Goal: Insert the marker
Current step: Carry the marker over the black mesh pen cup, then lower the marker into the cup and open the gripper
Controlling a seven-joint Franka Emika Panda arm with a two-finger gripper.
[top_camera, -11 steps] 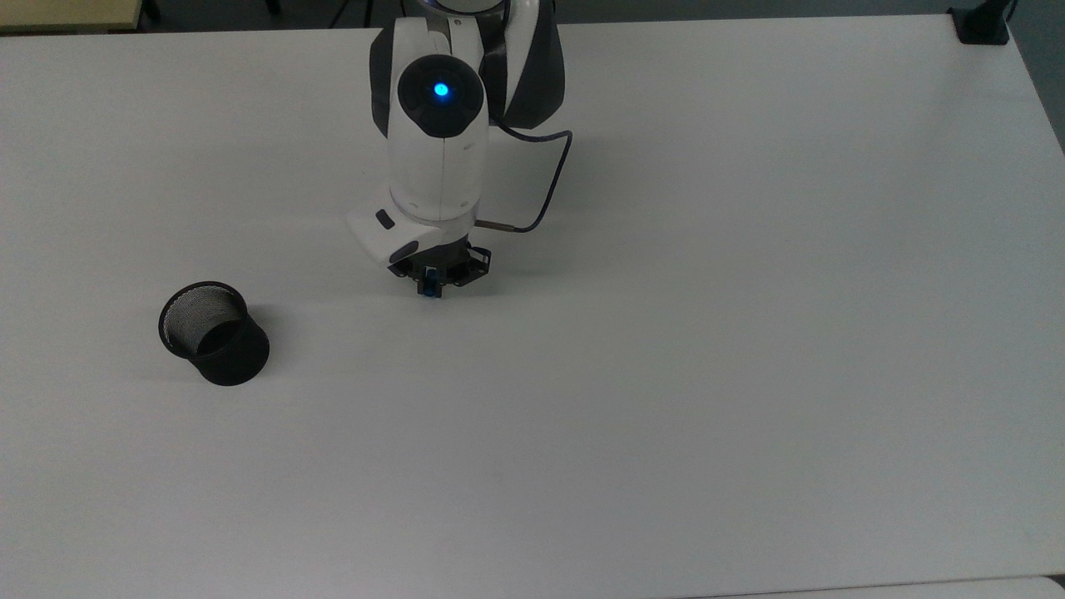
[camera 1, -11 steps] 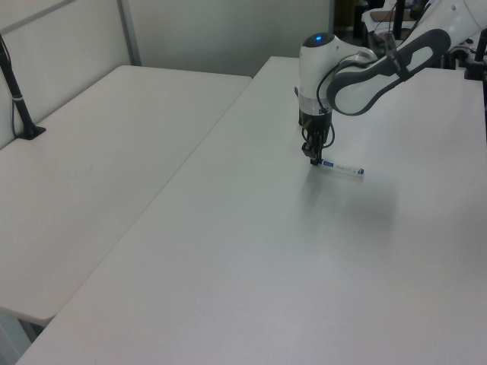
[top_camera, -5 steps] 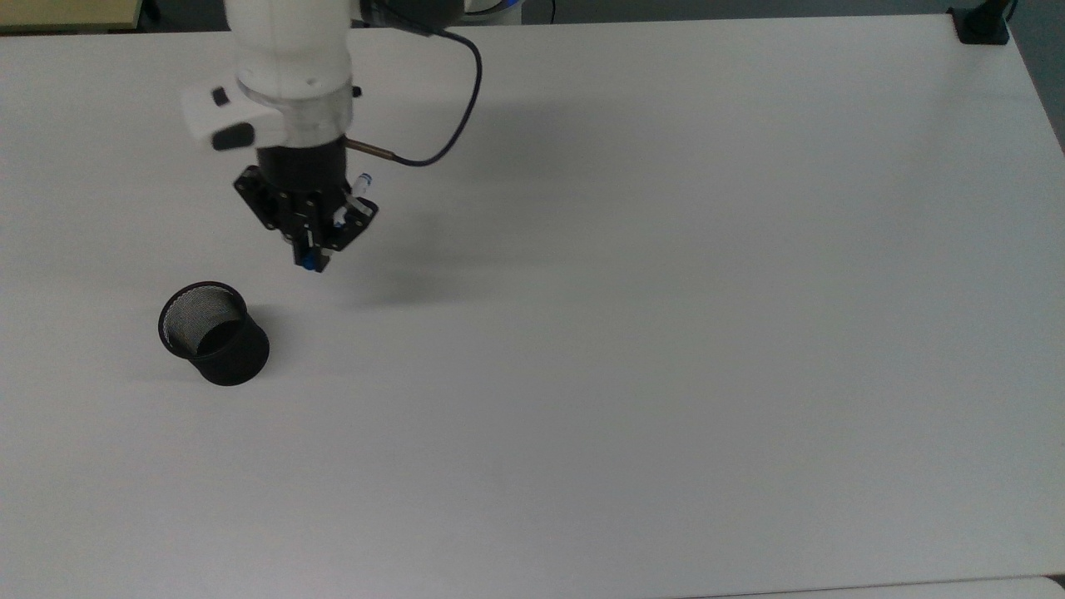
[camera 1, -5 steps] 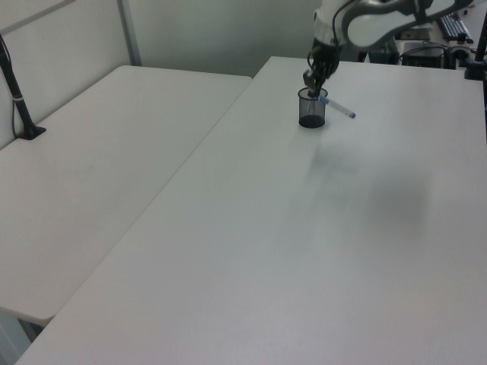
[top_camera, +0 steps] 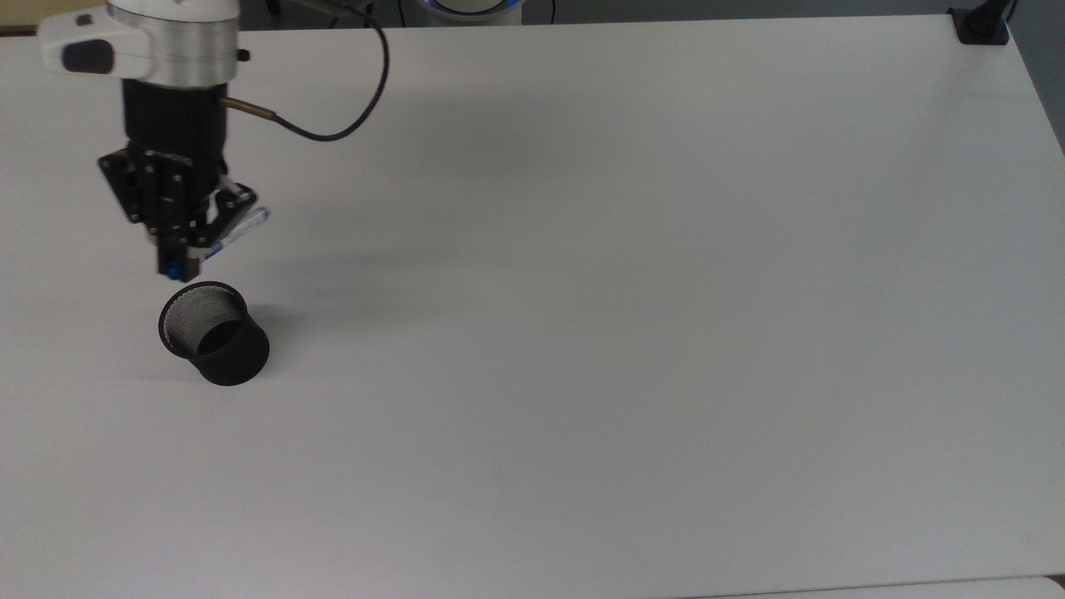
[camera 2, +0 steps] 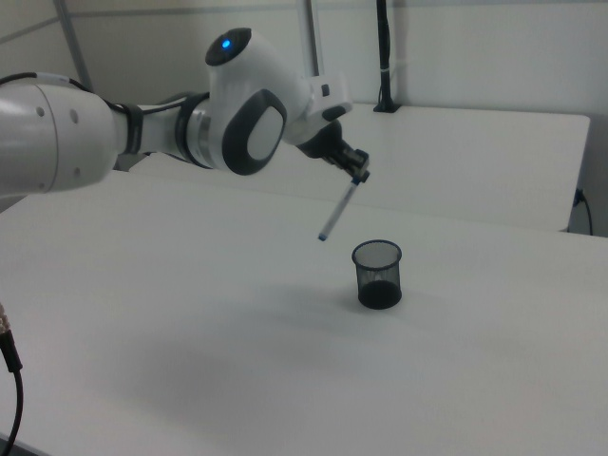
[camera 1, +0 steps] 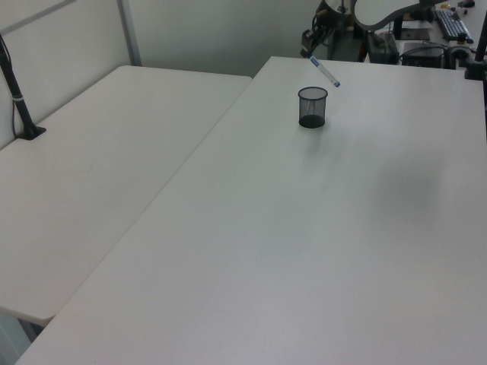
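While the gripper hangs in the air above the white table, its fingers are clamped on the blue-capped end of the marker. In the right view the marker slants down toward the right view's left, off the table, just beside and above the black mesh cup.

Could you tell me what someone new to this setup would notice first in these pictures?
Most striking is the gripper holding the marker by its upper end in the air, the barrel slanting down towards the right view's left. Just below it, to the right view's right, the black mesh cup stands upright and apart from the marker on the white table.
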